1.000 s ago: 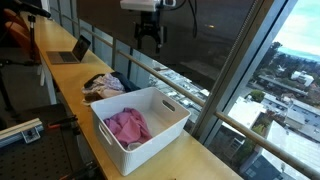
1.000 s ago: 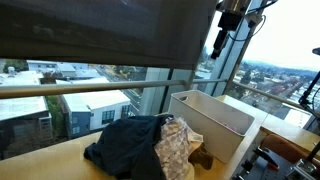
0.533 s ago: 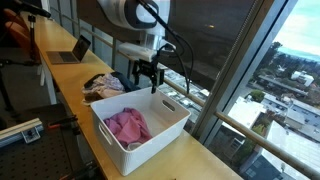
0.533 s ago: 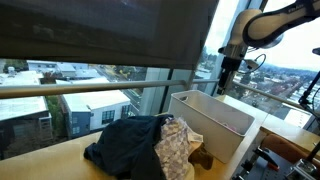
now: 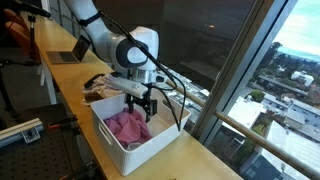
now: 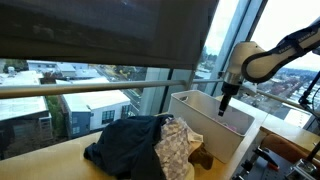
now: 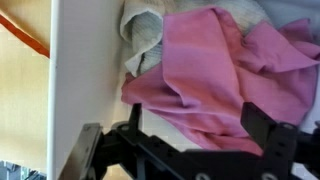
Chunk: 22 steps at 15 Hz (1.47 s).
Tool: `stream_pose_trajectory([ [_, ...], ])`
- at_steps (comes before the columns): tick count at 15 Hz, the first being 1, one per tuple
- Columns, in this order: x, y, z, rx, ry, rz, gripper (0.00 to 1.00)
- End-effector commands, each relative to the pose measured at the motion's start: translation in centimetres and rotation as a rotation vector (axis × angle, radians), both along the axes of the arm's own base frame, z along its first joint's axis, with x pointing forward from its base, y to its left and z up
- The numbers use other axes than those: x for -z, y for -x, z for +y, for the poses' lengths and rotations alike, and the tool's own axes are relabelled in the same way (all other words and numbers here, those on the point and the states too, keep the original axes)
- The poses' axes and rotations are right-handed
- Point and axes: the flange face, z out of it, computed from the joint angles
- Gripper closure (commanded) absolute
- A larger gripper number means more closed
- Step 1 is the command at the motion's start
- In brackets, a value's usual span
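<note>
My gripper (image 5: pixel 140 112) hangs open inside the top of a white plastic basket (image 5: pixel 152 146), just above a crumpled pink cloth (image 5: pixel 125 127) that lies in it. In the wrist view the pink cloth (image 7: pixel 210 70) fills the space between the two black fingers (image 7: pixel 264 126), with the gripper (image 7: pixel 200 125) spread wide and nothing pinched. A pale greyish cloth (image 7: pixel 145 35) lies beside the pink one against the basket's white wall (image 7: pixel 85 70). From the other side the gripper (image 6: pixel 224 112) dips into the basket (image 6: pixel 215 135).
A heap of clothes lies on the wooden counter (image 5: pixel 62 82) beside the basket: a dark garment (image 6: pixel 125 145) and a patterned one (image 6: pixel 178 150). A laptop (image 5: pixel 72 52) stands farther along. Tall windows with a railing (image 5: pixel 185 85) run close behind.
The arm has come down from high above the counter to the basket, and the open gripper now sits just over the pink cloth. The jaws stayed wide.
</note>
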Motion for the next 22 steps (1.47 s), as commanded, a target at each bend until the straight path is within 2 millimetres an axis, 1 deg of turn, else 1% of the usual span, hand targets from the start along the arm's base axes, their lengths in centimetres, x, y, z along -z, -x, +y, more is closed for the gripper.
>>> stream_pose_trajectory([
  [1, 3.0, 0.4, -0.9, 0.006, 0.049, -0.013, 0.0],
  [3, 4.8, 0.5, -1.5, 0.029, 0.063, -0.003, 0.0],
  [8, 8.6, 1.0, -3.3, 0.087, 0.098, 0.043, 0.0],
  [12, 10.7, 1.1, -3.9, 0.122, 0.098, 0.085, 0.0],
  [14, 10.8, 1.3, -3.6, 0.116, 0.092, 0.096, 0.0],
  [17, 9.5, 1.6, -3.0, 0.088, 0.074, 0.089, 0.0],
  [18, 9.1, 1.6, -3.1, 0.085, 0.068, 0.086, 0.25],
  [19, 8.7, 1.5, -3.3, 0.081, 0.065, 0.082, 0.26],
  [22, 7.7, 1.2, -3.7, 0.069, 0.063, 0.072, 0.49],
])
